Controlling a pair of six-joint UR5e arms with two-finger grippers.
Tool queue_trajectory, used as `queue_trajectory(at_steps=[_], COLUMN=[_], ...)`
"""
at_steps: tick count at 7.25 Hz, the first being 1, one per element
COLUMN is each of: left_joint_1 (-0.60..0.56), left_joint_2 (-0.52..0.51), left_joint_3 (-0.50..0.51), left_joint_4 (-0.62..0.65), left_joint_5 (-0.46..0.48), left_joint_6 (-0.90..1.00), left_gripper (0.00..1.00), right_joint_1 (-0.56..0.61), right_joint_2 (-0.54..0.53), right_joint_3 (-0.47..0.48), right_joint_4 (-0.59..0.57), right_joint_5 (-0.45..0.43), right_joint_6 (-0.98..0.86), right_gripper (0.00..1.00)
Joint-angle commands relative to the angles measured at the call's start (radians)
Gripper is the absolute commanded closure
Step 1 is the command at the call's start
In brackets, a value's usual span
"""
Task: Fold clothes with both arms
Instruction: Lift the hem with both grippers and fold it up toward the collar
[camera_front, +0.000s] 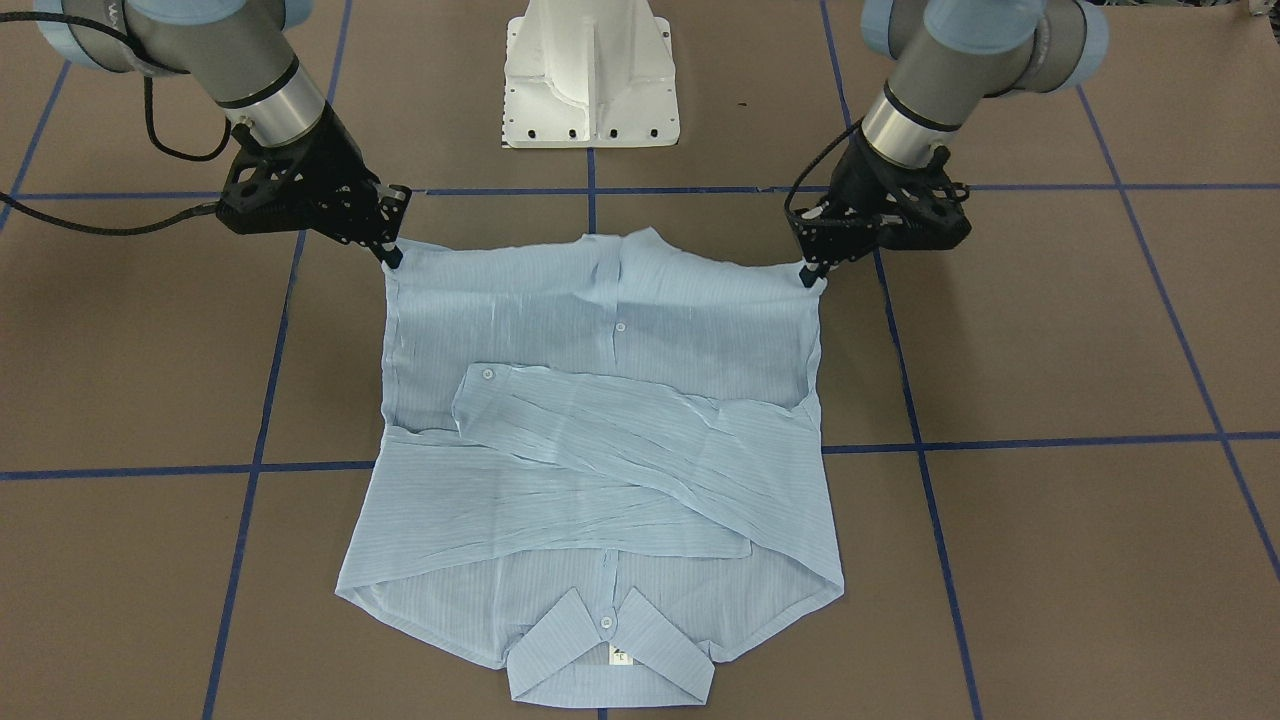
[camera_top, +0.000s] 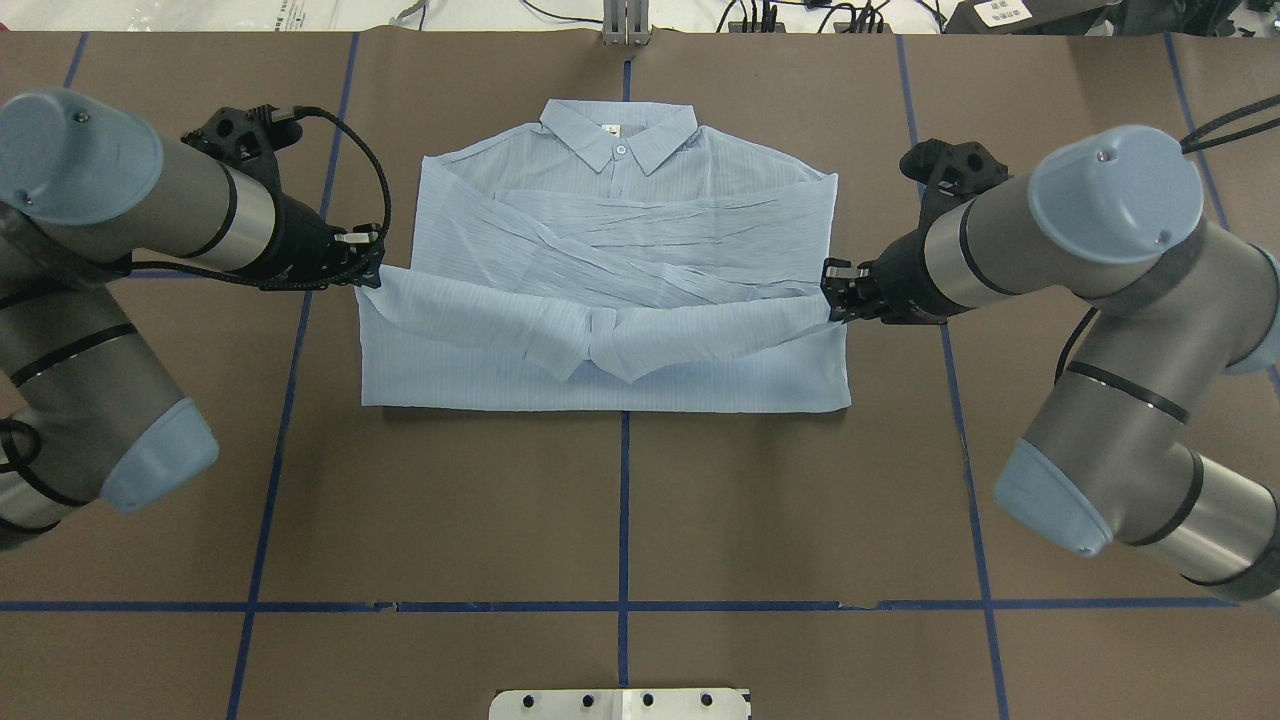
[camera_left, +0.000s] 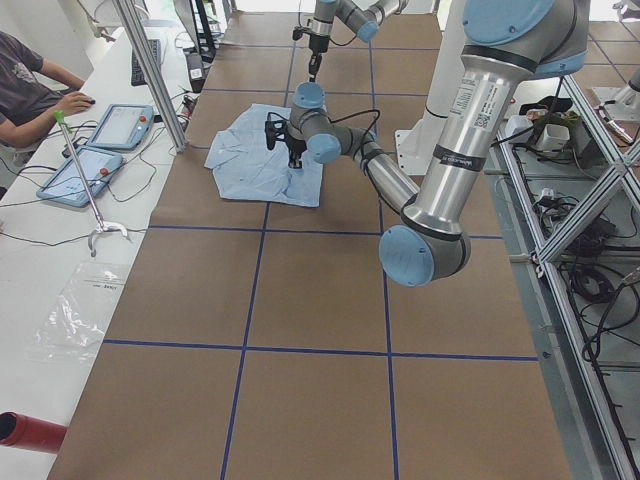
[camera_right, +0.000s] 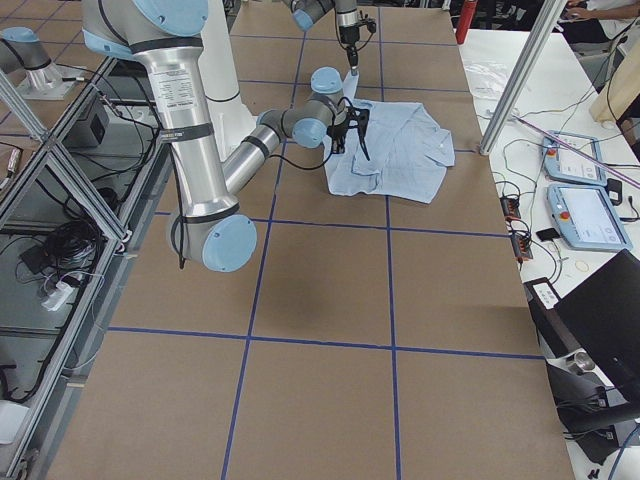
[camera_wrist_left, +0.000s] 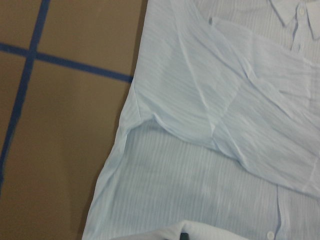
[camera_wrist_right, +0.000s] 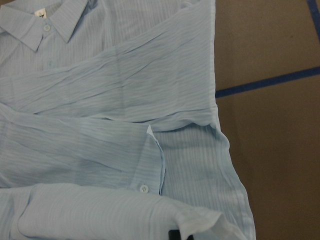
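Note:
The pale blue striped shirt (camera_top: 620, 240) lies flat on the brown table. Its collar (camera_front: 608, 645) points away from the robot and both sleeves are crossed over the chest. My left gripper (camera_top: 372, 275) is shut on one hem corner and my right gripper (camera_top: 830, 300) is shut on the other. The hem is raised off the table and sags in the middle (camera_top: 600, 350) over the lower body. From across the table the left gripper (camera_front: 812, 275) and right gripper (camera_front: 392, 260) pinch the two top corners. Each wrist view shows the shirt (camera_wrist_left: 225, 125) (camera_wrist_right: 110, 100) below, with held cloth at the bottom edge.
The white pedestal base (camera_front: 592, 75) stands between the arms. Blue tape lines (camera_top: 624, 500) grid the brown table. Beyond the far edge, a side bench holds tablets (camera_left: 95, 150) and cables, and a seated person (camera_left: 30, 80) is there. A metal pole (camera_right: 520, 80) rises near the shirt.

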Motion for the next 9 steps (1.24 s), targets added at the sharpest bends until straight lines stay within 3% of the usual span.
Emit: queue_trajectory(at_steps=[1,3,5,9], left_joint_1=[-0.019,-0.033,-0.096,-0.114], left_joint_2=[-0.066,-0.147,-0.212,-0.301], left_joint_3=[0.079,0.19,0.373,0.603], left_joint_4=[-0.004,-0.039,-0.165,-0.304], left_joint_5=[0.001,0.001,0.001,0.002], left_joint_6=[0.018,0.018,0.018,0.013], left_gripper=[1.0,1.0,1.0,1.0], right_joint_1=[0.08,0.111,0.151,0.191], right_joint_2=[0.076,0.17,0.222,0.354], right_joint_3=[-0.096,-0.215,-0.307,-0.552], right_joint_4=[0.0,0.001,0.001,0.004], right_joint_5=[0.018,0.021,0.023,0.069], right_joint_6=[-0.031,-0.033,-0.07,-0.152], right_gripper=[1.0,1.0,1.0,1.0])
